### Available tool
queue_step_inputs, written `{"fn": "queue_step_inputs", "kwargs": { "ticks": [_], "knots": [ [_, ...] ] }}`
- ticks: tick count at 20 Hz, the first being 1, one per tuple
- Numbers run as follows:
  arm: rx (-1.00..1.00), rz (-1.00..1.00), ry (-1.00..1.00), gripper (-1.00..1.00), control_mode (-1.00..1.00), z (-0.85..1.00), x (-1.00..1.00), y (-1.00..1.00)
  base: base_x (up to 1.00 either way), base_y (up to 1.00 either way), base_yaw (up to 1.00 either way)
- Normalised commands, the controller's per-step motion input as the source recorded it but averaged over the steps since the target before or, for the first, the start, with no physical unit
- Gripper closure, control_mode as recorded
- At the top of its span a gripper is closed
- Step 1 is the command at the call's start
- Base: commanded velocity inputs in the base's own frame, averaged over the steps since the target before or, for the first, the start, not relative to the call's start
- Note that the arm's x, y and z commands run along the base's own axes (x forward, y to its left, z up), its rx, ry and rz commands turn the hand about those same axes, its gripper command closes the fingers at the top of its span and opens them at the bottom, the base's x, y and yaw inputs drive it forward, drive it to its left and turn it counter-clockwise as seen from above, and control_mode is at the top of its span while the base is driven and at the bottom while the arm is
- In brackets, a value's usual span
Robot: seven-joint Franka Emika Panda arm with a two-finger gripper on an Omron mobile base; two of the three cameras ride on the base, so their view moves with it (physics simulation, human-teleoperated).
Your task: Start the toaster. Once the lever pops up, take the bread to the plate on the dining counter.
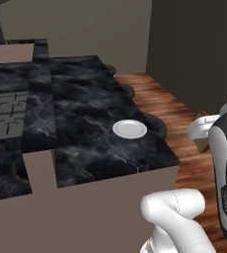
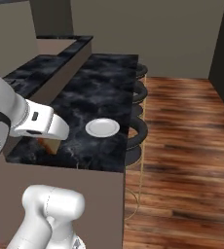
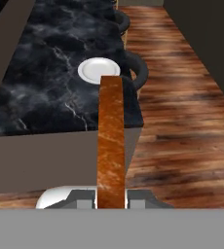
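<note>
White arm rises from the base, elbow link bent low in front, upper links reaching forward. Gripper [image 3: 111, 197] closed on the bread [image 3: 110, 141], slice clamped edge-on between the two dark fingers and sticking straight out ahead of the hand. Hand roughly level, pointing toward the far side. In the right base view the wrist and hand sit at the near left; in the left base view the wrist shows at the right edge.

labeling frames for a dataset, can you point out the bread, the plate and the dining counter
bread [image 3: 110, 141]: hand view, on its brown crust edge, facing the camera.
plate [image 1: 130, 129]: left base view, on the middle of its white face.
dining counter [image 1: 86, 99]: left base view, on bare black marble behind the plate.
</note>
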Motion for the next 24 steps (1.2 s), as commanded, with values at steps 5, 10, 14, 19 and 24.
{"fn": "queue_step_inputs", "kwargs": {
  "ticks": [5,10,14,19,24],
  "knots": [
    [0.0,0.0,0.0,1.0,1.0,0.0,0.0,0.0,0.53,0.0,0.07],
    [0.0,0.0,0.0,1.0,1.0,0.0,0.0,0.0,0.33,-0.01,0.06],
    [0.0,0.0,0.0,1.0,1.0,0.0,0.0,0.0,0.29,-0.05,0.06],
    [0.0,0.0,0.0,1.0,1.0,0.0,0.0,0.0,0.34,-0.08,0.07],
    [0.0,0.0,0.0,1.0,1.0,0.0,0.0,0.0,0.29,-0.13,0.06]
  ]
}}
